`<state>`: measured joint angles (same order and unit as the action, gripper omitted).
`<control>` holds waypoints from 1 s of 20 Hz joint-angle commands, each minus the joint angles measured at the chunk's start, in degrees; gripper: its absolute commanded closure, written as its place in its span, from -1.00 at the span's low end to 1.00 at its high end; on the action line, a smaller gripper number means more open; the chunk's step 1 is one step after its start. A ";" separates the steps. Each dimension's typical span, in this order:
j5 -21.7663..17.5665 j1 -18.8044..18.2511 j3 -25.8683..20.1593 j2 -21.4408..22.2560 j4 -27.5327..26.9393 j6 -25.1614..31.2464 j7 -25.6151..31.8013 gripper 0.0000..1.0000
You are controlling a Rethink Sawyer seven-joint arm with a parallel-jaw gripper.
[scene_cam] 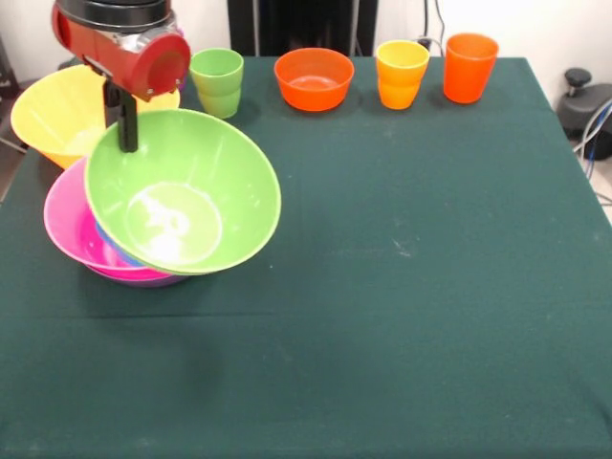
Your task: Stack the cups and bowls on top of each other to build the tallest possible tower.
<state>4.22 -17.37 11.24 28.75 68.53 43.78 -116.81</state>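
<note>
My gripper (126, 142) comes down at the far left and is shut on the far rim of the large light green bowl (186, 196). One black finger shows inside the rim; the other is hidden behind it. The bowl tilts steeply, its opening facing the camera, and it is held up in front of and above the tower: a pink bowl (69, 229) over a purple bowl (158, 280), with a sliver of blue bowl (111, 245) showing inside the pink one. A yellow bowl (53, 113) sits just behind. Along the far edge stand a light green cup (218, 82), a small orange bowl (314, 78), a yellow-orange cup (402, 74) and an orange cup (469, 67).
A dark green cloth (402, 287) covers the table. A black fixture with cables (585, 100) stands off the table's right edge. The arm's red body (129, 48) hangs over the yellow bowl.
</note>
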 commanded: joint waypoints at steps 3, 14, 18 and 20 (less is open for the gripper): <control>-0.23 0.92 -3.01 1.48 2.67 4.39 -3.75 1.00; -0.58 -1.40 -3.43 2.78 2.88 5.44 -0.91 1.00; -0.42 -1.44 -3.39 3.50 3.29 5.96 -1.38 1.00; -0.49 -1.22 -3.31 3.67 3.64 6.12 -1.68 1.00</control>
<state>4.22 -18.22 11.30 31.37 68.59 43.83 -116.81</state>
